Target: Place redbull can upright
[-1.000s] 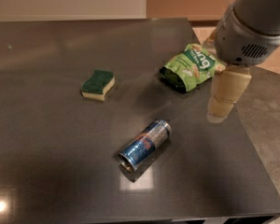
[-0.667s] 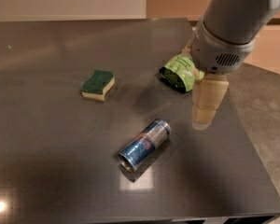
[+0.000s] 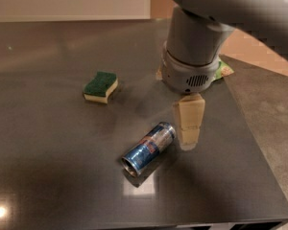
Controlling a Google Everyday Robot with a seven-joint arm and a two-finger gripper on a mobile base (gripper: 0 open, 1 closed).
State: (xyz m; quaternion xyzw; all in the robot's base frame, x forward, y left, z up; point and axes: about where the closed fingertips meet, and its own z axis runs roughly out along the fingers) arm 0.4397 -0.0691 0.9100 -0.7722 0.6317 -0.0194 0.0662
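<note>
The redbull can (image 3: 149,148) lies on its side on the dark grey table (image 3: 48,166), blue and silver with red markings, its open-looking silver end towards the front left. My gripper (image 3: 188,123) hangs from the big grey wrist just right of the can's far end, its cream fingers (image 3: 189,114) pointing down well above the table top. It holds nothing.
A green and yellow sponge (image 3: 101,86) lies to the left at mid table. A green snack bag (image 3: 224,70) is mostly hidden behind the wrist at the right. The table's right edge (image 3: 259,143) borders a grey floor.
The arm has moved left and forward, from near the snack bag down to just beside the can's far end. The can and sponge have not moved.
</note>
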